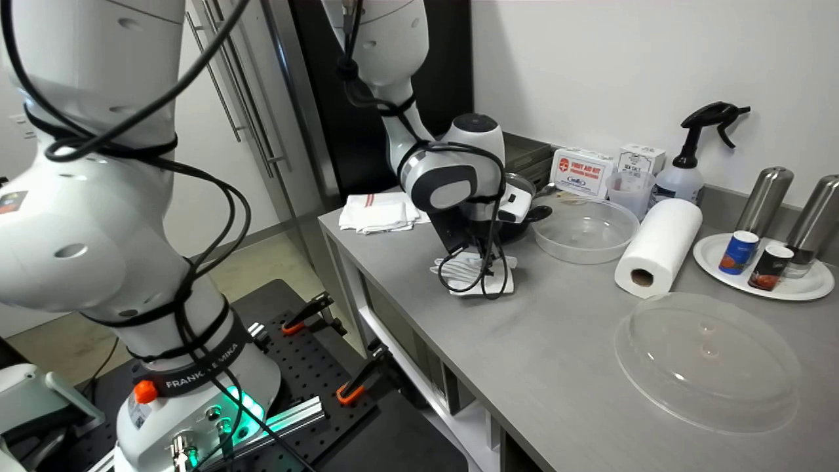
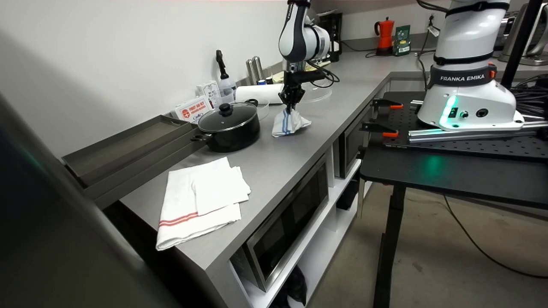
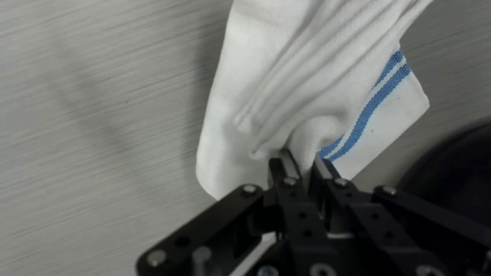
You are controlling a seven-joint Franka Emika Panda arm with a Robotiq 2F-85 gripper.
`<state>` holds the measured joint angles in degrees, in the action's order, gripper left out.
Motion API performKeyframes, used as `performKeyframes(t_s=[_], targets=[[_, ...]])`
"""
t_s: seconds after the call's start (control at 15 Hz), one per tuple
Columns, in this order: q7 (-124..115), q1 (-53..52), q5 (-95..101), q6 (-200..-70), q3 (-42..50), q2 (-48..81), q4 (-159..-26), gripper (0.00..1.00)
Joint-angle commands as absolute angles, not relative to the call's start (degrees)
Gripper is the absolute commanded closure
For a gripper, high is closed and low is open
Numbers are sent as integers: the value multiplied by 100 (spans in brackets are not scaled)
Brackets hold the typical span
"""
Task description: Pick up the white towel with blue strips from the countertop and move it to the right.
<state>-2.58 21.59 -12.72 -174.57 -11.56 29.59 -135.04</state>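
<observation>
My gripper (image 3: 300,163) clamps a bunched fold of the blue-striped towel (image 3: 276,92), whose body fans out directly beneath, seemingly touching the surface (image 3: 96,115); the black pot (image 2: 234,136) stands just beside; the clear cover (image 1: 708,373), well apart, marks, I judge, my rightward way.

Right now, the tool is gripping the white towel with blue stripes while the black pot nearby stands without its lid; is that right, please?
Not quite: the lid is on the black pot, as an exterior view shows. The tool does grip the white towel with blue stripes.
</observation>
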Motion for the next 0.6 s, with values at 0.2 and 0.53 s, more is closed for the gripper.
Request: performKeyframes(t_s=[0.2,0.53], targets=[[92,3209,-1994,-17471,-1672,2838,-13586,97],[211,4041,-2249,-17471,-1958,2927,-13586,97]])
